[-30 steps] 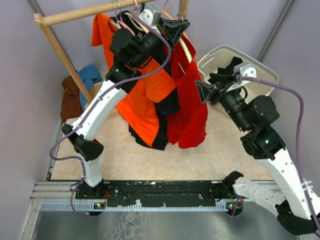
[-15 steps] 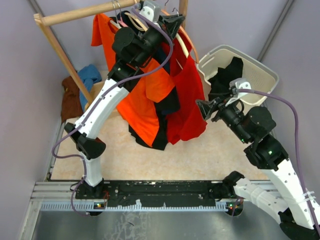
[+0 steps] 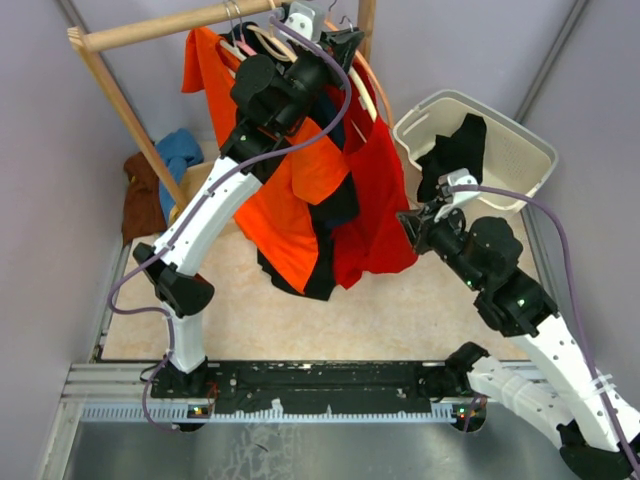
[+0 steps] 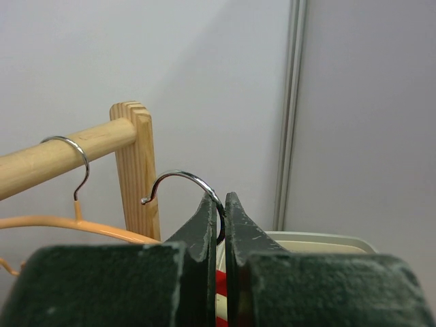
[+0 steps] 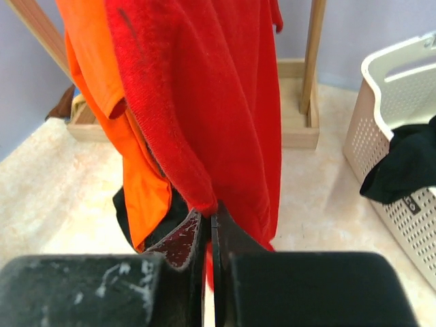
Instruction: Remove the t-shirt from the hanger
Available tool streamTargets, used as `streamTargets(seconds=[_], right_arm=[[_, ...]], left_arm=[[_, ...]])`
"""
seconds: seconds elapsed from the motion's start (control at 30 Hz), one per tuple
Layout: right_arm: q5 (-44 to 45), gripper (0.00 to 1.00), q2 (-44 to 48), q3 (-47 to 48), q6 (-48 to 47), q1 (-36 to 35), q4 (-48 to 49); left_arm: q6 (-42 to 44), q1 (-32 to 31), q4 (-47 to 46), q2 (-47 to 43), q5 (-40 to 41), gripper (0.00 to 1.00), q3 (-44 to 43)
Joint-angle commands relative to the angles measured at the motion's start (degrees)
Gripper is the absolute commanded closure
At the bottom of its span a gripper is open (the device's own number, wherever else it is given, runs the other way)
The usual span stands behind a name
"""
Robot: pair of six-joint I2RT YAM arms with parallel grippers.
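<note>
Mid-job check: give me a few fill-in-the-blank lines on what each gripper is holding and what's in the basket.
On the hanger, the left gripper clamps the metal ___.
The right gripper pinches the ___ t-shirt.
The basket holds a ___ garment.
Missing words: hook; red; black.

The t-shirt (image 5: 225, 102) hanging below the rail (image 3: 150, 28) is plain red. The shirt (image 3: 290, 215) beside it is plain orange, and a black garment (image 3: 322, 283) shows under both. The rail is pale wood. The hanger hook (image 4: 187, 178) in my dark left gripper (image 4: 219, 225) is silver, and the other hanger (image 4: 68, 221), on the rail, is peach. Right of the rail, the basket (image 3: 512, 148) is cream, dotted with holes, holding black cloth (image 3: 458, 150).
</note>
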State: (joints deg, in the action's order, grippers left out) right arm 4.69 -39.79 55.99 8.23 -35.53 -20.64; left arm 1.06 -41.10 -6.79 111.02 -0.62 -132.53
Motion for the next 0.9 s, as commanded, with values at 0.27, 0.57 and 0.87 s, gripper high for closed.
streamTargets(seconds=[0.27, 0.57, 0.87], right_arm=[[5.2, 1.00, -0.2, -6.7, 6.1, -0.4, 1.4], [6.4, 1.00, -6.0, -9.6, 12.4, -0.4, 2.0], [7.5, 1.00, -4.6, -13.2, 14.0, -0.4, 3.4]], left_arm=[[-0.3, -0.1, -1.6, -5.7, 5.3, 1.00, -1.1], [0.4, 0.0, -1.4, -9.1, 5.7, 1.00, -0.9], [0.5, 0.5, -1.5, -8.6, 6.7, 1.00, -2.3]])
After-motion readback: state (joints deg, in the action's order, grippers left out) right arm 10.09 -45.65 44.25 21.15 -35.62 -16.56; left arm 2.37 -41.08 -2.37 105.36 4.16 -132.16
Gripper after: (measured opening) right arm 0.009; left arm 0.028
